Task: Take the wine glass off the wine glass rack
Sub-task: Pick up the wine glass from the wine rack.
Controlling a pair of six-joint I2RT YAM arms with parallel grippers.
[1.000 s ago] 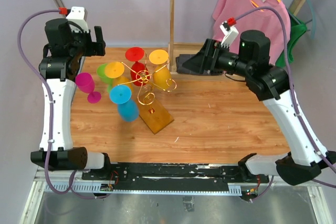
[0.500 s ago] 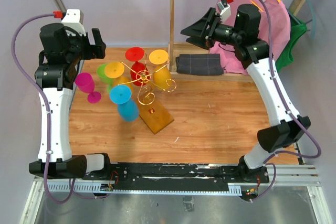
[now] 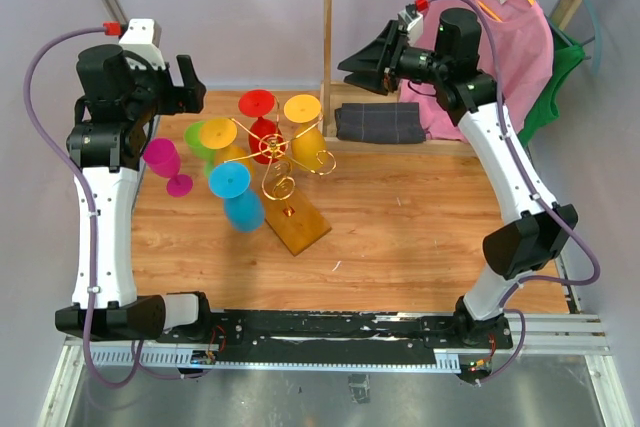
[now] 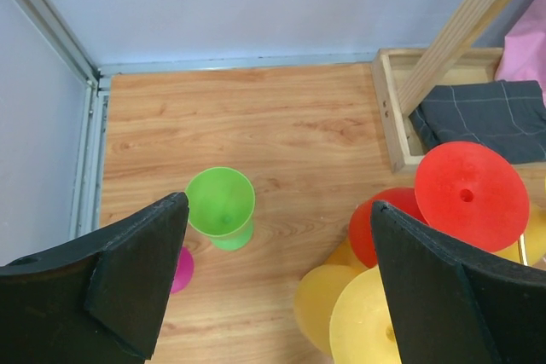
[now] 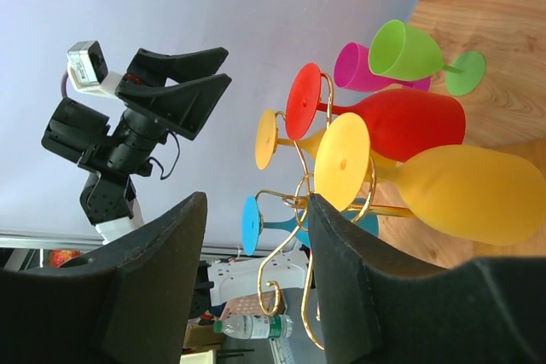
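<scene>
The gold wire wine glass rack stands on its wooden base left of centre. Red, orange, yellow and blue wine glasses hang from its arms. A magenta glass and a green glass stand on the table beside it. My left gripper hovers open above the green glass, holding nothing. My right gripper is raised at the back, jaws apart and empty, facing the rack and the red glass from a distance.
A folded dark cloth lies in a wooden tray at the back. A wooden post rises behind the rack. A pink shirt and a green garment hang at the back right.
My right arm has lifted and swung up toward the back wall, and its jaws have narrowed. The left arm has risen slightly; the glasses have not moved.
</scene>
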